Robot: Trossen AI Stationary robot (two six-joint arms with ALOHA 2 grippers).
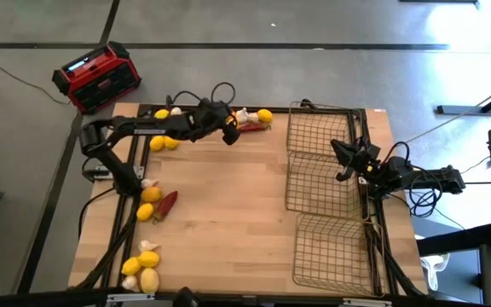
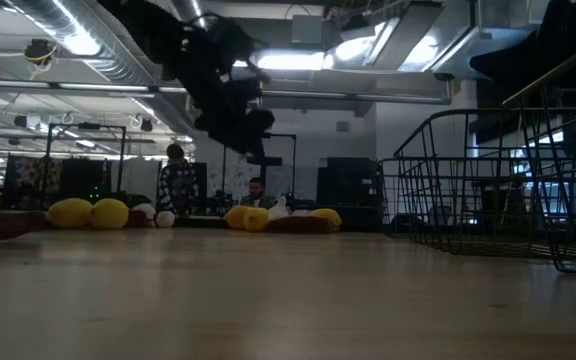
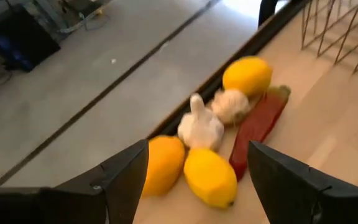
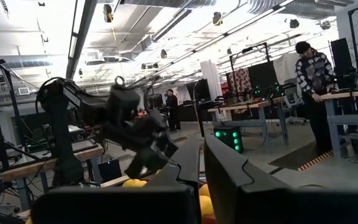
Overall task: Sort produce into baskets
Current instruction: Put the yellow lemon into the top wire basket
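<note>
My left gripper (image 1: 230,132) hangs open above a produce cluster at the table's far edge. In the left wrist view its fingers (image 3: 197,149) stand on either side of a lemon (image 3: 210,177) without touching it. Around that lemon lie a second lemon (image 3: 163,165), two garlic bulbs (image 3: 201,127), a dark red chili (image 3: 257,127) and a farther lemon (image 3: 247,74), all resting on the wood. My right gripper (image 1: 343,159) is shut and empty over the middle basket (image 1: 318,183). The other baskets stand at the far right (image 1: 322,128) and near right (image 1: 331,247).
More lemons and garlic lie at the far left (image 1: 164,141), lemons, garlic and a chili (image 1: 167,203) along the left edge, and lemons at the near left corner (image 1: 147,264). A red-and-black radio (image 1: 96,77) stands on the floor beyond the table. The table's middle is bare wood (image 1: 228,213).
</note>
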